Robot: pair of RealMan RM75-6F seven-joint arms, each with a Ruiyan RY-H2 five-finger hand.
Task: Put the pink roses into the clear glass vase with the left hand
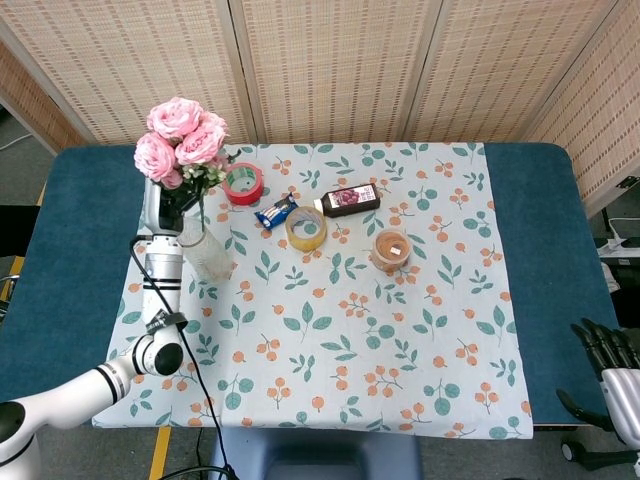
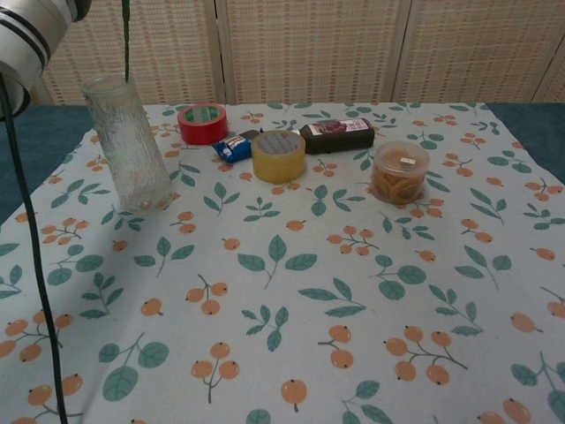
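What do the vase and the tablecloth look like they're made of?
The vase looks like clear ribbed glass, though it might be plastic: the cloth shows through its textured wall. The tablecloth looks like matte printed fabric or vinyl, with a leaf-and-berry pattern and no glare.
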